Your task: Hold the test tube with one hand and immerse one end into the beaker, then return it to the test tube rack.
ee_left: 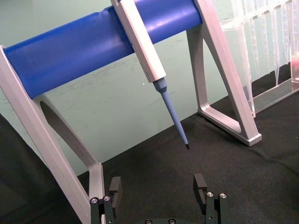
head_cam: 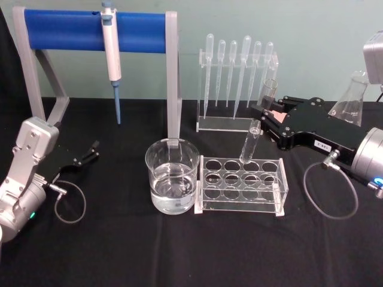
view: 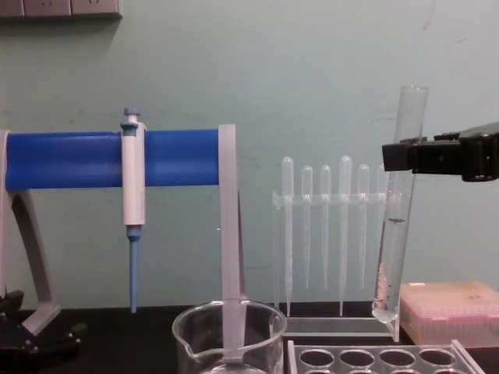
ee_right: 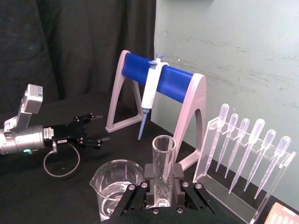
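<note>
Test tube (head_cam: 251, 142) (ee_right: 163, 156) (view: 396, 226) hung in the air on the right side of the desk (head_cam: 179, 257), gripped near its upper part by the closed right gripper (head_cam: 263, 112) (ee_right: 163, 179) (view: 405, 156). It leaned a little, open rim up and rounded end down. In the chest view that rounded end was just above the clear rack (head_cam: 239, 206) (view: 374, 358), over its back row and not in any hole.

The beaker (head_cam: 172, 164) (ee_right: 117, 186) (view: 230, 339) stood just left of the rack, touching or nearly touching it, with clear liquid in its lower part. The tube was apart from it.

The left gripper (head_cam: 90, 150) (ee_left: 158, 191) (ee_right: 91, 135) rested low at the left of the desk with its fingers spread open and nothing between them, well apart from the beaker.

Behind, a pipettor (head_cam: 111, 54) hung from a blue bar stand (head_cam: 66, 31). A clear holder with six plastic pipettes (head_cam: 236, 78) stood behind the rack, and a glass flask (head_cam: 353, 98) stood at the far right.
</note>
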